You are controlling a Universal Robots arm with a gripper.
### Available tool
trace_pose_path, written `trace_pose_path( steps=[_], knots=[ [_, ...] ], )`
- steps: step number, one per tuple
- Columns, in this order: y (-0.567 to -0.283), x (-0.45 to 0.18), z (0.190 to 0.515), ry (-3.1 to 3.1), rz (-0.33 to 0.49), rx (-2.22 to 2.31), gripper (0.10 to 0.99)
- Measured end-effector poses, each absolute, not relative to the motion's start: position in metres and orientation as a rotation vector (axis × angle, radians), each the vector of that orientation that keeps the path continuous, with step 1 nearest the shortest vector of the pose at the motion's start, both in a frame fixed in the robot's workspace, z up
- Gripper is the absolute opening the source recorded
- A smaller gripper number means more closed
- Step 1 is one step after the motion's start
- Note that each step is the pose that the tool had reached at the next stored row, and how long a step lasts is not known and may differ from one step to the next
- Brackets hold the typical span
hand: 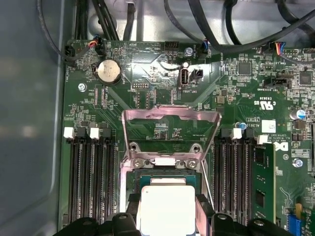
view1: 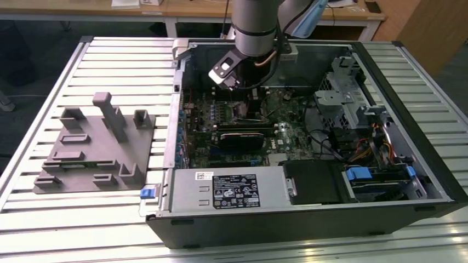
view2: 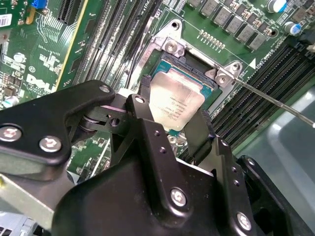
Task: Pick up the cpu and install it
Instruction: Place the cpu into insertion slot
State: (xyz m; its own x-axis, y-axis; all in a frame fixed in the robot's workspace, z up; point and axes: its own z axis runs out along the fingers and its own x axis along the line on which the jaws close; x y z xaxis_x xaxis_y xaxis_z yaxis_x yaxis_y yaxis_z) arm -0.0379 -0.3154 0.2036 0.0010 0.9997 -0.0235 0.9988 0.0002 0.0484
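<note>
- Black two-fingered gripper [view2: 173, 118] pinches the small square silver-topped cpu [view2: 175, 98] by opposite edges.
- That cpu hangs over the open black-framed motherboard socket [view2: 194, 65], whose metal load plate [hand: 170, 123] is raised.

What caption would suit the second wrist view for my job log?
The gripper holds the cpu between its fingers at the open motherboard socket.
</note>
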Motion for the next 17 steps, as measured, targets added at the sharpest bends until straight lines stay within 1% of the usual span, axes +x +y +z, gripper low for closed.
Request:
trace_pose_path(
  steps=[17],
  knots=[
    [-0.3152,-0.038,0.1954,2.185,0.027,2.186,0.529]
  ],
)
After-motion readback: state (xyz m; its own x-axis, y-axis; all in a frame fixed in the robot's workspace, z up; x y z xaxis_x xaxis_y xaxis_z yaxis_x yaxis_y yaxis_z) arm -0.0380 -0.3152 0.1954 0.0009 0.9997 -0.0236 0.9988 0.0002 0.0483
